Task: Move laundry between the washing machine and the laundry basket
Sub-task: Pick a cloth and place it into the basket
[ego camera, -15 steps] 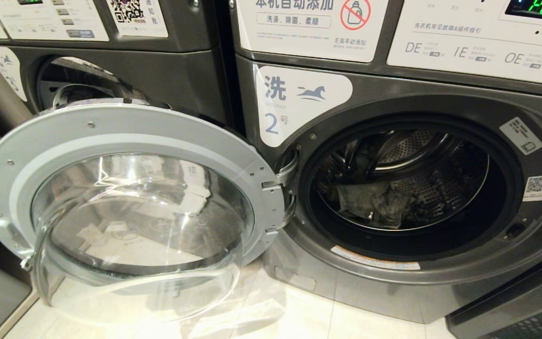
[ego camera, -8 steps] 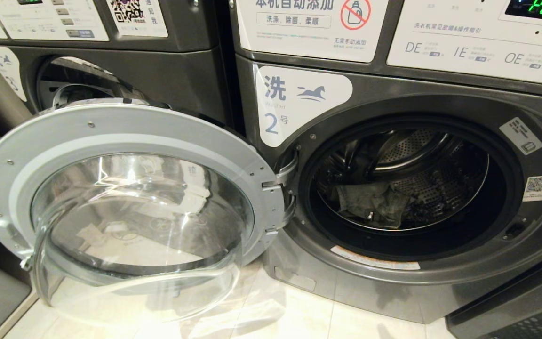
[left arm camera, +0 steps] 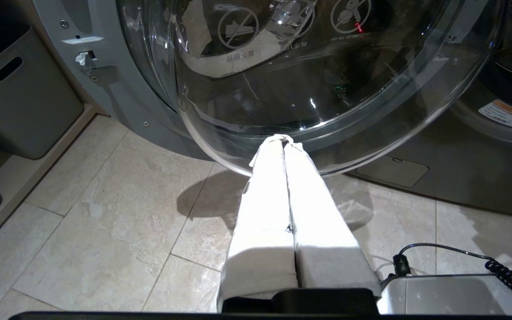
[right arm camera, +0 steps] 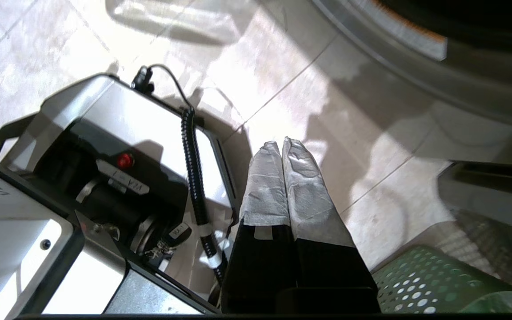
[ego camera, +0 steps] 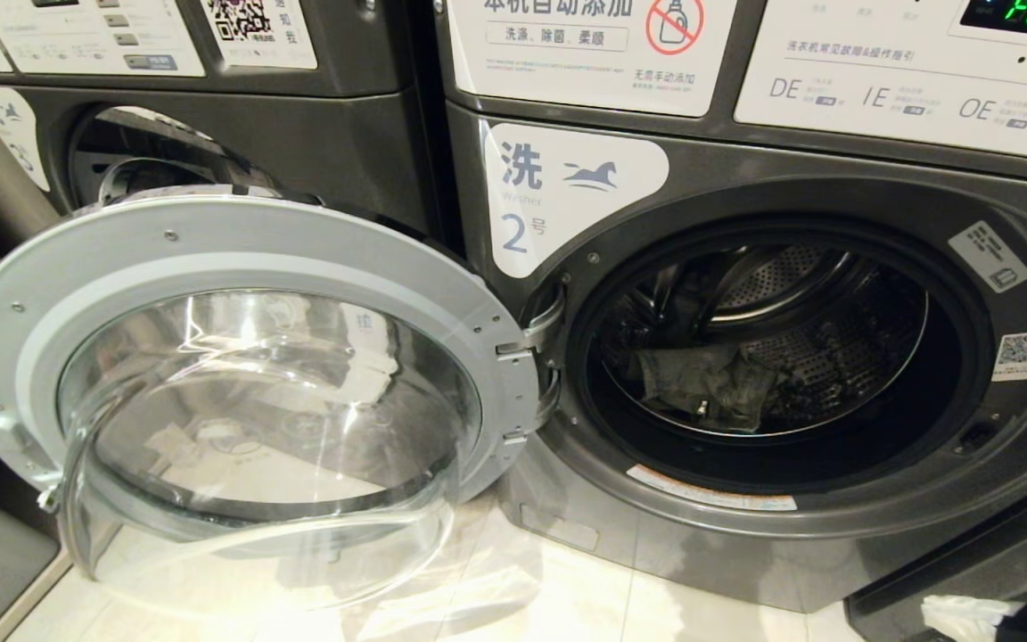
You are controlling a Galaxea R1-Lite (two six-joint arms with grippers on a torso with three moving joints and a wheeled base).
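Right gripper (right arm camera: 281,144) closed over floor; laundry (ego camera: 705,383) in drum.

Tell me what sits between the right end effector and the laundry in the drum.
The right end effector hangs shut over bare floor tile. Between it and the laundry stands only the washing machine: lower front panel and open door-ring lip, per the head and right wrist views.

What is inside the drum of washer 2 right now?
A crumpled grey-olive laundry bundle lies on the drum's perforated floor, left of centre. The door seal hides the drum's near bottom, so anything there cannot be seen.
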